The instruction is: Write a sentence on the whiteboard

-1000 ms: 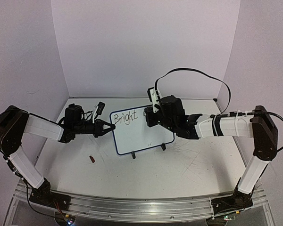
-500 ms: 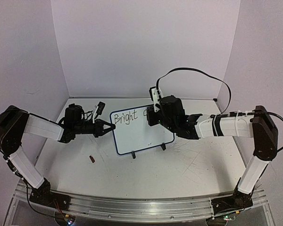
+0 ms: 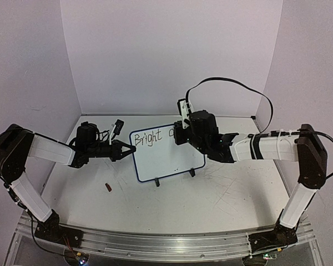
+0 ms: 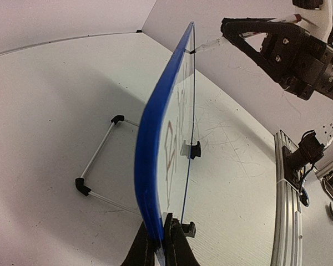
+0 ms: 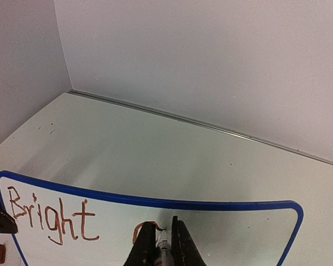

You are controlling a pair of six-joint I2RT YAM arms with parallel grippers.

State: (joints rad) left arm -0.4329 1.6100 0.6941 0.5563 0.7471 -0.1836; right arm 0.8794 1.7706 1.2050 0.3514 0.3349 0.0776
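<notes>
1. Nearest, a small reddish-brown piece (image 3: 107,187) lies loose on the scratched white bench (image 3: 211,205). It sits near-left of the board and apart from it. What it is I cannot tell.
2. The small white whiteboard with a blue rim (image 3: 166,158) stands propped on two black feet mid-bench, its face toward the near side, ready for writing.
3. The left gripper (image 4: 164,241) is pressed together on the board's left edge, pinching the rim, probably to steady the board against the push of writing. That arm reaches in low from the left, its forearm nearly level.
4. The right gripper (image 5: 164,235) is clamped on a white-bodied marker (image 4: 208,46), whose tip touches the board's upper part. This arm stretches in from the right, wrist bent toward the face.
5. The dark handwritten sentence (image 5: 50,216) reads only "Bright" plus the start of another letter along the board's top. Most of it is not yet written.
</notes>
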